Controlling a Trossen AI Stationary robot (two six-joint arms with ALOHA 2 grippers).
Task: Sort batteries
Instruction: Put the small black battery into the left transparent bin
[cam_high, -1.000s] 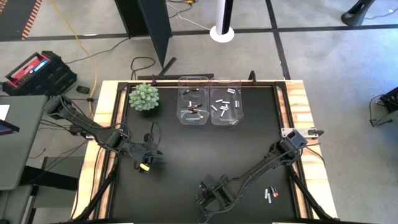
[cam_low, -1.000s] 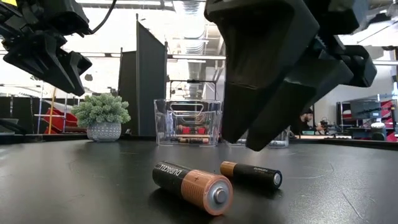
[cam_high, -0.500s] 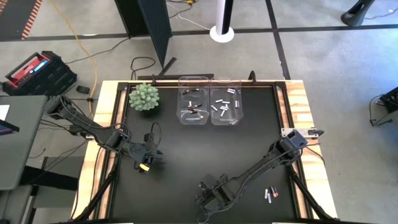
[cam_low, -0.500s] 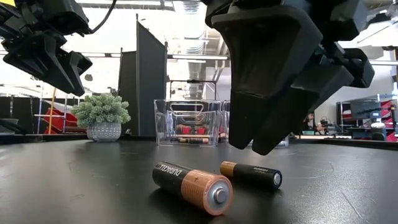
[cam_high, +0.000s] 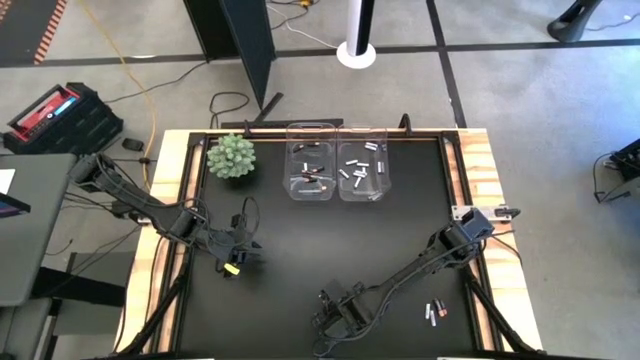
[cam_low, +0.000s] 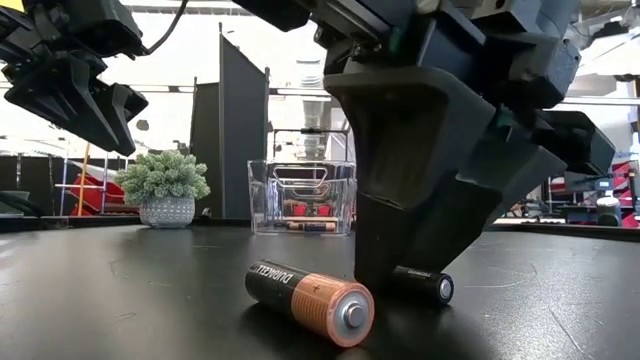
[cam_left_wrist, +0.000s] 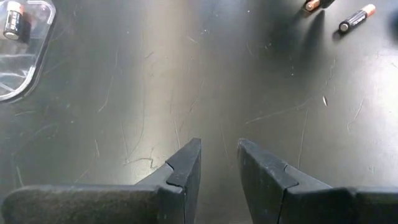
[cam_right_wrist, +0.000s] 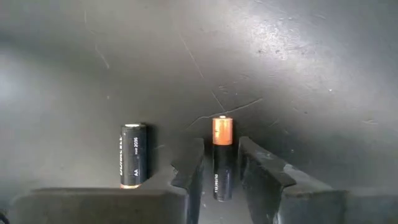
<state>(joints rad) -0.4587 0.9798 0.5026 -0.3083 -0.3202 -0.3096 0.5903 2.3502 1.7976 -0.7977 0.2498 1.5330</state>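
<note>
The right pincer (cam_right_wrist: 217, 171) is straddling a slim black copper-ended battery (cam_right_wrist: 222, 155) on the black counter (cam_right_wrist: 298, 74), fingers released. The left pincer (cam_left_wrist: 217, 168) is hovering released.

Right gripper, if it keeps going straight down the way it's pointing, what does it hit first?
Most likely the slim copper-ended battery, which lies between the right gripper's open fingers, then the black table just beneath it.

Black with copper ends on the batteries (cam_low: 308, 301), white lettering along the side. Matte black bench (cam_high: 300, 240) with pale wood edging. Dark grey, nearly black right end effector (cam_right_wrist: 219, 163) and left end effector (cam_left_wrist: 217, 163). Clear bins (cam_high: 337, 162), pale green plant (cam_high: 231, 156) in a speckled grey pot.
</note>
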